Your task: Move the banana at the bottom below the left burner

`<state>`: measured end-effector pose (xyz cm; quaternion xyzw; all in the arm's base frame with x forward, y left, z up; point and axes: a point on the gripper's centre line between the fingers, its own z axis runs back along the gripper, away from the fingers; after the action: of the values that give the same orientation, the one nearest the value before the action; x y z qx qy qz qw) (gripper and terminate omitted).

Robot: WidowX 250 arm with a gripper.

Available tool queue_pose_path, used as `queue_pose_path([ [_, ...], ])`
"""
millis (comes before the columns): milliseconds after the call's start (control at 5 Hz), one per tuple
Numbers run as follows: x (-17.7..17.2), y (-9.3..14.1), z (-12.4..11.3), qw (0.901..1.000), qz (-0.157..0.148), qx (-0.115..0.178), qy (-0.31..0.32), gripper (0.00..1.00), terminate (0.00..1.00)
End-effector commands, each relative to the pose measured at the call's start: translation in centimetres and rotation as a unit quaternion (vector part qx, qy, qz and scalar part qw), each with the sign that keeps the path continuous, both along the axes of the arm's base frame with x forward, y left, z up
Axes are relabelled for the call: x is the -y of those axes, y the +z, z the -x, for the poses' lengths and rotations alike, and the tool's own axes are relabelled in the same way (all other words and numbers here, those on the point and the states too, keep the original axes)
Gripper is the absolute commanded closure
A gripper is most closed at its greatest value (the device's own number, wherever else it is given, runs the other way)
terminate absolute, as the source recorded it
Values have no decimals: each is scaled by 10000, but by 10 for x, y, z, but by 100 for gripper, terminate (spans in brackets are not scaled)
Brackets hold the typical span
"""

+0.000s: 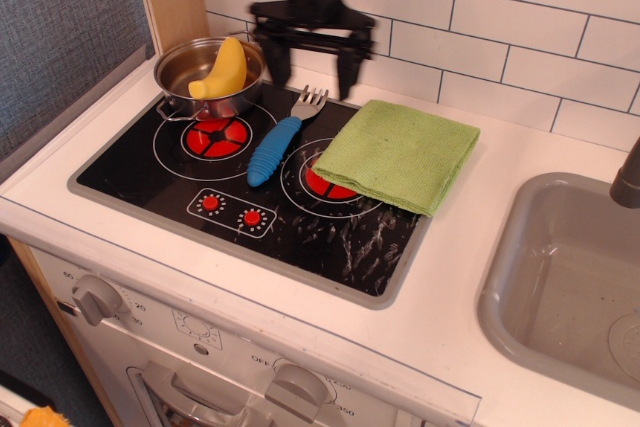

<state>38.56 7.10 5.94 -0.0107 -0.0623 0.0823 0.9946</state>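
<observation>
End effector (312,59) (fingers spread, holding nothing) hangs beside the potted banana (224,70).

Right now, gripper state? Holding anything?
Gripper: open, empty, above the stove behind the fork; the banana sits in the pot.

Toy kitchen: cooktop (330,247), sink (520,297), tiled wall (520,17).

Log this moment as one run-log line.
phase: approach | gripper: open, empty, above fork tines | banana: in pot, untouched | left burner: area below it bare
</observation>
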Motion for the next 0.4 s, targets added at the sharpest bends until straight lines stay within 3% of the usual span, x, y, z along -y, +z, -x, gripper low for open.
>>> queue_pose_path([
  [0,-73,48,19,9943,-166,559,889,0,0],
  [200,-90,50,18,9918,-194,596,1110,0,0],
])
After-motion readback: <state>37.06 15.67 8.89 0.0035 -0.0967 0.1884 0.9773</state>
